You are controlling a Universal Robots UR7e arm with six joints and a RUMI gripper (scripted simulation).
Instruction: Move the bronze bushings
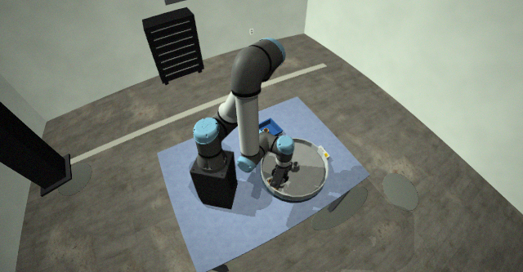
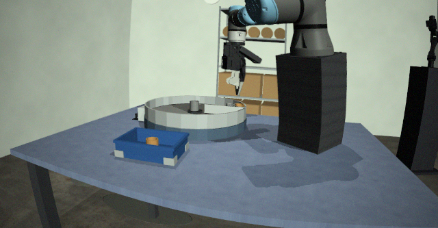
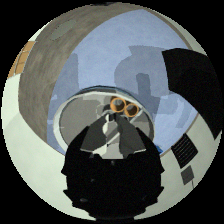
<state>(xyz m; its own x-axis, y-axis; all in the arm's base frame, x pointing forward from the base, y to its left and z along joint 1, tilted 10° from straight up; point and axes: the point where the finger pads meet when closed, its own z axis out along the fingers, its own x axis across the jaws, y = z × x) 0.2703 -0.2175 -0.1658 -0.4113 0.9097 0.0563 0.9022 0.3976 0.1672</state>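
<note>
- Two bronze bushings here on the turntable (image 1: 324, 176) (image 2: 195, 121) (image 3: 57, 125): the first bronze bushing (image 3: 118, 104) and the second bronze bushing (image 3: 131, 110), short orange-brown rings with open bores, side by side near the turntable's rim.
- One more, a third bronze bushing (image 1: 266, 130) (image 2: 152, 141), sits off the turntable, inside the crate (image 1: 273, 125) (image 2: 144, 153); its round upper edge peeks over the wall in the exterior view. That makes three bronze in sight.
- And the steel: at least one grey steel bushing (image 2: 230, 104) on the turntable, close to the bronze pair. Can't give a full steel count, with the hand blocking part of the wrist view.
- One hand (image 1: 274, 185) (image 2: 237, 92) (image 3: 110, 117), and it's above the turntable, pointing down near the bronze pair, fingers together with nothing between them!
- One blue crate, pale corner pieces on it, standing on the surface (image 1: 245, 239) (image 2: 212, 187) (image 3: 100, 60) just beside the turntable.
- One grey post (image 1: 295, 166) (image 2: 194, 105) upright at the turntable's middle.
- One black pedestal (image 1: 214, 190) (image 2: 301, 101) under the arm, also beside the turntable, apart from it.
</note>
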